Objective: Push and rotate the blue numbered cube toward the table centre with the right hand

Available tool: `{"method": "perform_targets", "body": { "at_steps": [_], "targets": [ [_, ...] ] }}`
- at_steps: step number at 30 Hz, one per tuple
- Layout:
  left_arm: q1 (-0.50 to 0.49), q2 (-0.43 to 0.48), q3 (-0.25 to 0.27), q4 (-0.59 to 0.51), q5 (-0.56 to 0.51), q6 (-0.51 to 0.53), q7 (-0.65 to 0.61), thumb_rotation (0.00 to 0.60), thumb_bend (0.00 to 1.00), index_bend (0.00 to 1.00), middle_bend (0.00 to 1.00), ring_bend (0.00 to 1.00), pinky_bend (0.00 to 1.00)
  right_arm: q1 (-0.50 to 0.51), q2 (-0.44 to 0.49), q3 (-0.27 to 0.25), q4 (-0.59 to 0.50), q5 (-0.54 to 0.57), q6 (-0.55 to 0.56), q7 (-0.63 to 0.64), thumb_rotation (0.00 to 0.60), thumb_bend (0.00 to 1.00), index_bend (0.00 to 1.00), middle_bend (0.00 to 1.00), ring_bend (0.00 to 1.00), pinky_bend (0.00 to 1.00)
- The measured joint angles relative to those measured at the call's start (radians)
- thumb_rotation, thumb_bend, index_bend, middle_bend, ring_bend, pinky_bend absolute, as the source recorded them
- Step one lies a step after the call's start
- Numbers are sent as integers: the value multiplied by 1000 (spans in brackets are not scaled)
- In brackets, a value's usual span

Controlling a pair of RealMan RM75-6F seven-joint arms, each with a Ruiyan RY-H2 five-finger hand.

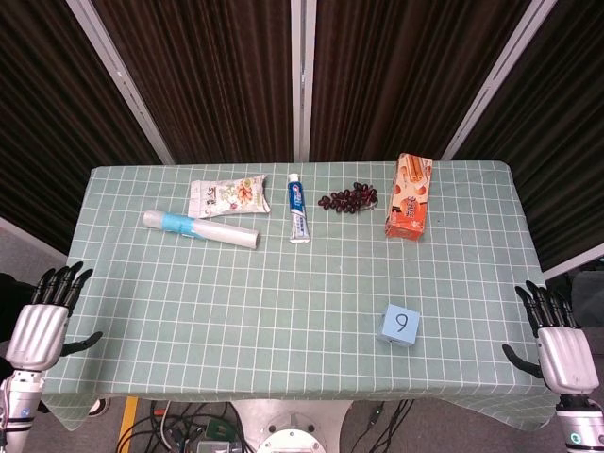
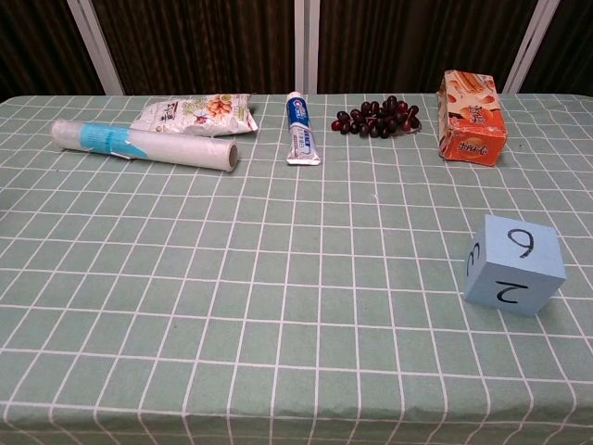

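Fingers straight on right hand (image 1: 564, 351), off-table, cube (image 1: 400, 325) untouched

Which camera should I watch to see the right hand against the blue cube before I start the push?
The head view. It shows the right hand open at the table's right edge, clear of the blue cube. The chest view shows the cube closer, with its numbered faces, but no hand at all.

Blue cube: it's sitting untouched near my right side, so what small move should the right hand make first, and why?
Probably bring the right hand inward over the table edge toward the blue cube's outer side. The hand hangs open off the table's right edge, clear of the cube, and the cube lies right of the table centre, so contact on that far side would push it centreward.
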State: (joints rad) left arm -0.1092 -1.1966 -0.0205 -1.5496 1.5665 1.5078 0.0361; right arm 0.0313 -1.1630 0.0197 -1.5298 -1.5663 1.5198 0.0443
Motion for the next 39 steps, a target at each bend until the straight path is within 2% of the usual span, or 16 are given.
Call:
{"method": "perform_targets", "body": {
  "at_steps": [4,7,9,10,11,13,14,15,17,19,20,24,26,30,34,39],
  "targets": [
    [1,-1,1,1,0,0,1,600,0,74,0,0,4,0,2,0,0,0,0,0,590,177,0,0,0,0],
    [1,-1,1,0,0,0,1,600,0,75,0,0,4,1,7,-1,-2,-3,-1,-2,594,285,0,0,0,0],
    [-1,1,0,-2,0,-3,2,600,0,74,0,0,4,3,11,-1,-7,-5,-3,-7,597,443,0,0,0,0],
    [-3,2,-1,-3,0,-3,2,600,0,74,0,0,4,5,15,-1,-11,-8,-4,-11,600,650,0,0,0,0],
    [-4,2,-3,-3,0,-3,2,600,0,74,0,0,4,7,19,-1,-14,-11,-7,-13,600,800,0,0,0,0],
    [-7,3,-4,-3,2,-4,0,600,0,74,0,0,4,13,26,-5,-21,-19,-16,-14,600,991,0,0,0,0],
    [-7,3,-3,-4,2,-5,0,600,0,74,0,0,4,15,30,-7,-26,-21,-23,-16,600,1000,0,22,11,15],
    [-6,2,0,-6,4,-5,2,600,0,74,0,0,4,17,34,-9,-32,-21,-29,-19,600,1000,0,81,68,85],
    [-3,0,3,-7,7,-2,5,600,0,74,0,0,4,20,41,-10,-47,-18,-37,-38,600,1000,0,360,363,402],
    [-1,-4,5,-2,8,1,7,600,0,75,0,0,4,24,53,-16,-62,-18,-51,-59,600,1000,0,620,628,662],
    [0,-7,5,1,7,0,7,600,0,75,0,0,4,26,58,-19,-65,-21,-59,-66,600,1000,0,675,671,703],
    [-5,-18,7,4,8,-8,10,600,0,74,0,0,4,36,75,-35,-68,-40,-83,-138,600,1000,0,833,769,753],
    [-9,-20,6,4,11,-11,15,600,0,74,0,0,4,46,97,-50,-80,-54,-113,-187,600,1000,0,861,791,760],
    [-13,-19,3,2,9,-15,16,600,0,74,0,0,4,72,148,-73,-116,-64,-189,-246,600,1000,0,873,799,760],
    [-14,-22,5,0,10,-18,23,600,0,74,0,0,4,121,210,-96,-174,-67,-312,-313,600,1000,7,878,799,760],
    [-13,-22,5,1,5,-19,23,600,0,74,0,0,4,191,279,-111,-272,-40,-472,-396,600,1000,124,881,799,760]
  ]
}}
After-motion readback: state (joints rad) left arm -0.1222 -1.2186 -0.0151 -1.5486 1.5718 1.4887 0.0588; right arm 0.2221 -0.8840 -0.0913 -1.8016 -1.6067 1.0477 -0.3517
